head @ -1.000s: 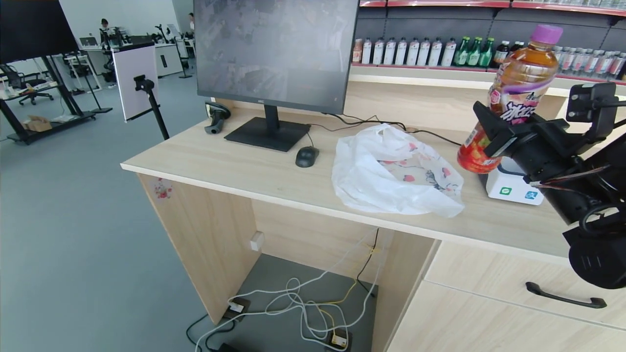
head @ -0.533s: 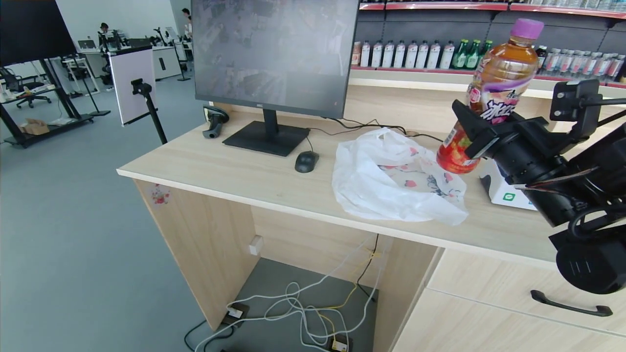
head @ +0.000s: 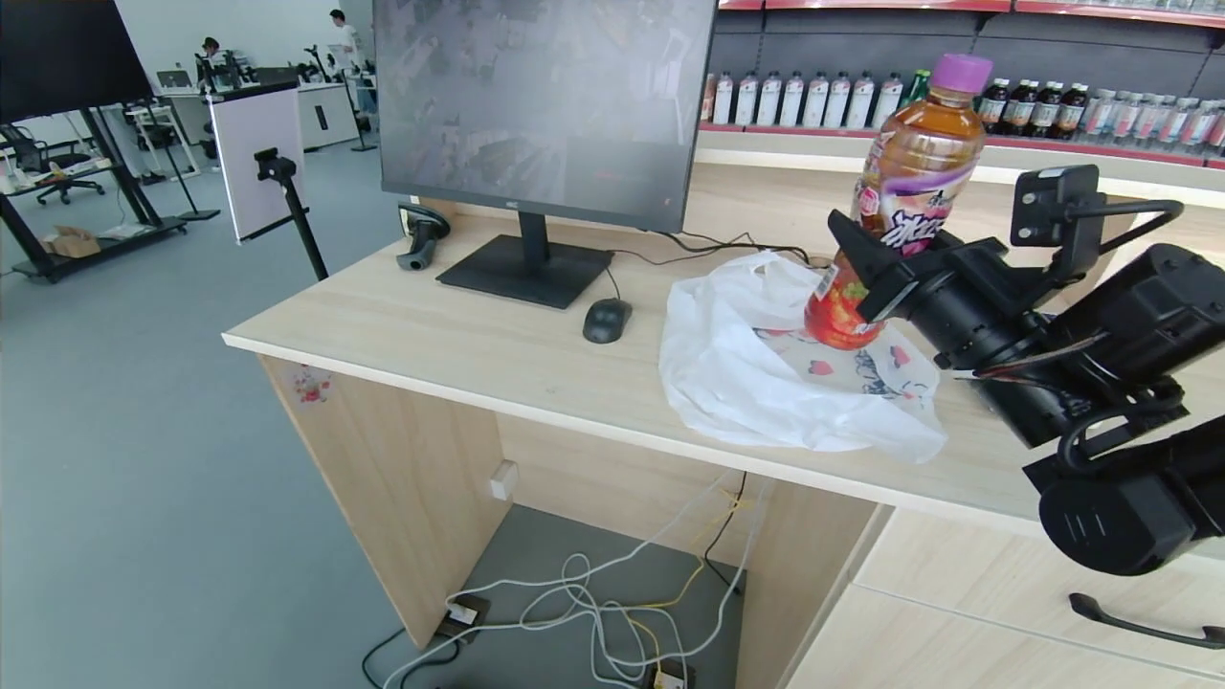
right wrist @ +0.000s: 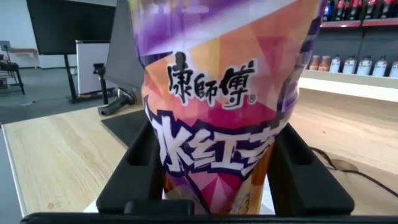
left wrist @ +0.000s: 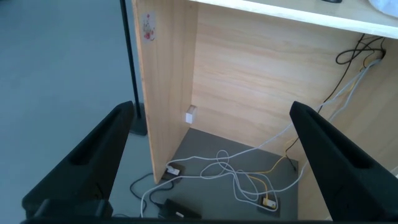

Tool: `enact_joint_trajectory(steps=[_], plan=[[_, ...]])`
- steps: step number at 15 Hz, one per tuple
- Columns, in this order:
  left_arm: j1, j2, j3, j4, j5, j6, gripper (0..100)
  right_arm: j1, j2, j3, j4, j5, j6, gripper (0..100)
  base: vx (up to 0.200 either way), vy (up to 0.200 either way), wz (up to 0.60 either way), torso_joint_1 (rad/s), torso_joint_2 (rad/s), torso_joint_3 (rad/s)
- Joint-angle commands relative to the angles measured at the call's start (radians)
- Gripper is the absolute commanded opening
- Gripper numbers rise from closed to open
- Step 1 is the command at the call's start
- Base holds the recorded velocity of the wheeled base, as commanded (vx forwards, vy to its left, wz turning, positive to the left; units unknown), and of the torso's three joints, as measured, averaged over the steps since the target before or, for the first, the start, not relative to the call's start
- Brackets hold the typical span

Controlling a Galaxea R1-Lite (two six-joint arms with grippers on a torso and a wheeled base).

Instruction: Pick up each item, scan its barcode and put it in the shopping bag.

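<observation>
1. Bottle (head: 907, 191) hangs upper right of frame, clamped upright in the right gripper (head: 869, 276), above the shopping bag (head: 756, 383) on the desk (head: 459, 325).
2. Bagging looks to be the step: next, lower it into the bag's mouth, then let go.

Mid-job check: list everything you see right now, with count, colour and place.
tea bottle: 1, amber with purple cap, held over shopping bag
shopping bag: 1, white, on desk
monitor: 1, black, back of desk
mouse: 1, black, beside monitor stand
barcode scanner: 1, black, left of monitor
cables: several, white and yellow, floor under desk
shelf bottles: many, mixed, behind desk
right claw: black, shut on tea bottle
left claw: black, open, low beside desk
</observation>
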Motion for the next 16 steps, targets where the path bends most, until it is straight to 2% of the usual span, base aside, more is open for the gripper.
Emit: enact_joint_trajectory(steps=[1,8,16], plan=[[0.0,0.0,0.0,0.0,0.0,0.0,100,0.022,0.061,-0.03,-0.004,0.0,0.0,0,0.0,0.0,0.0,0.0,0.0,0.0],[0.0,0.0,0.0,0.0,0.0,0.001,100,0.024,0.203,-0.103,-0.004,0.002,0.021,0,0.0,0.0,0.0,0.0,0.0,0.0],[0.0,0.0,0.0,0.0,0.0,0.0,100,0.033,0.292,-0.122,-0.004,0.002,0.023,0,0.0,0.0,0.0,0.0,0.0,0.0]])
